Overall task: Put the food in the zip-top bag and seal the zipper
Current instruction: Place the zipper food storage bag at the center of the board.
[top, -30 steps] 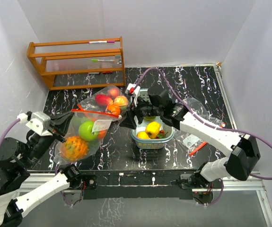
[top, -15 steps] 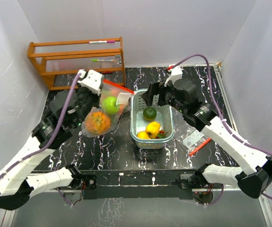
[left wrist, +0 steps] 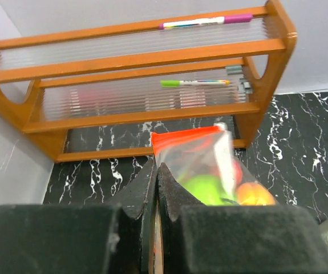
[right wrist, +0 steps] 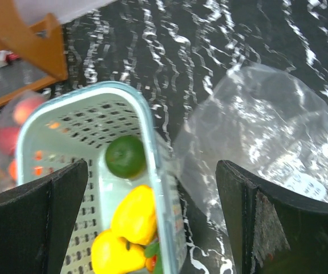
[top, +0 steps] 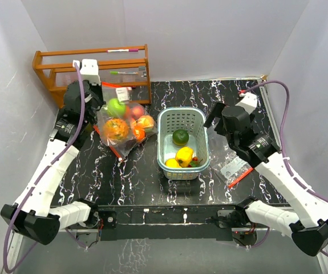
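Note:
A clear zip-top bag (top: pixel 125 124) with a red zipper strip holds a green fruit (top: pixel 116 107), an orange knobbly one (top: pixel 116 129) and a red-orange one. It hangs near the rack at the back left. My left gripper (top: pixel 97 98) is shut on the bag's edge; in the left wrist view the jaws (left wrist: pixel 157 166) are pressed together on the bag (left wrist: pixel 201 165). My right gripper (top: pixel 212 116) is open and empty by the teal basket's far right side, jaws wide apart (right wrist: pixel 152 171). In the basket lie a dark green fruit (top: pixel 180 137) (right wrist: pixel 125 155) and yellow fruits (top: pixel 184 155) (right wrist: pixel 134 214).
The teal basket (top: pixel 165 123) (right wrist: pixel 67 91) stands mid-table. A second, empty clear bag (top: pixel 232 165) (right wrist: pixel 255 131) with a red strip lies to its right. A wooden rack (top: pixel 95 71) (left wrist: pixel 141 57) with pens stands at the back left, against the wall.
My left arm swung the filled bag from the table's left middle to the back left by the rack. My right gripper left the bag's mouth and drew back right of the basket.

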### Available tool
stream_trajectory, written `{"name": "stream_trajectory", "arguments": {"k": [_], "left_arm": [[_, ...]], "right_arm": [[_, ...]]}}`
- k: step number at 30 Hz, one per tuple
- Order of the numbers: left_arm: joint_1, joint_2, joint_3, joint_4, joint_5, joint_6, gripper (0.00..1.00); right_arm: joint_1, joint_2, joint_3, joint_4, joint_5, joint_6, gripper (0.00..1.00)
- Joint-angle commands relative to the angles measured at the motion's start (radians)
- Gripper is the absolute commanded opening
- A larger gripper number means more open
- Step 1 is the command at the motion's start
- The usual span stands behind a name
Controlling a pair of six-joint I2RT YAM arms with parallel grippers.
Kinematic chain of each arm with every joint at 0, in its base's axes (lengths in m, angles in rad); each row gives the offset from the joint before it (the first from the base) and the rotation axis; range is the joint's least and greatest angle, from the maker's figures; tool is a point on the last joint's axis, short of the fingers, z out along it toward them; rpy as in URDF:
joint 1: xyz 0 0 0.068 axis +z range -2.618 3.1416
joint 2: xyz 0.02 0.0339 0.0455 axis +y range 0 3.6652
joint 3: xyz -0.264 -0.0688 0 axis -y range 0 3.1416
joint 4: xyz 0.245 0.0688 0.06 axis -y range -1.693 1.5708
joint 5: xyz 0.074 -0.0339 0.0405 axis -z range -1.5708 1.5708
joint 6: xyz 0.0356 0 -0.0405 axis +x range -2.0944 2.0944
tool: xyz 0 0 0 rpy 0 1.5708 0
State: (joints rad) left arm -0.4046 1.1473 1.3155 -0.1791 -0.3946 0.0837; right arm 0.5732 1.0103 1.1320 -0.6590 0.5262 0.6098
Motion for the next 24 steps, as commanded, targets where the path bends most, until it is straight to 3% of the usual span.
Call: {"name": "stream_trajectory", "arguments": {"k": [1, 5, 6, 8, 9, 10, 17, 24], "left_arm": [[0.069, -0.008, -0.025, 0.087, 0.088, -0.083, 0.00], [0.079, 0.019, -0.072, 0.072, 0.138, -0.125, 0.17], [0.081, 0.019, -0.084, 0.071, 0.156, -0.137, 0.25], [0.081, 0.010, -0.115, 0.071, 0.220, -0.148, 0.62], [0.081, 0.006, -0.128, 0.070, 0.244, -0.152, 0.89], [0.081, -0.001, -0.139, 0.068, 0.272, -0.149, 0.96], [0.079, -0.042, -0.162, 0.016, 0.453, -0.099, 0.97], [0.047, -0.123, -0.226, 0.014, 0.614, -0.128, 0.97]], "right_arm": [[-0.071, -0.010, -0.079, -0.034, 0.049, 0.085, 0.99], [-0.164, 0.018, -0.168, -0.016, -0.031, 0.105, 0.99], [-0.190, 0.025, -0.189, -0.009, -0.050, 0.109, 0.98], [-0.258, 0.047, -0.222, 0.000, -0.095, 0.119, 0.98], [-0.284, 0.055, -0.238, 0.001, -0.108, 0.129, 0.99], [-0.308, 0.061, -0.251, 0.000, -0.119, 0.140, 0.99], [-0.381, 0.042, -0.259, -0.157, -0.087, 0.317, 0.98], [-0.466, 0.028, -0.323, -0.183, -0.263, 0.306, 0.98]]}}
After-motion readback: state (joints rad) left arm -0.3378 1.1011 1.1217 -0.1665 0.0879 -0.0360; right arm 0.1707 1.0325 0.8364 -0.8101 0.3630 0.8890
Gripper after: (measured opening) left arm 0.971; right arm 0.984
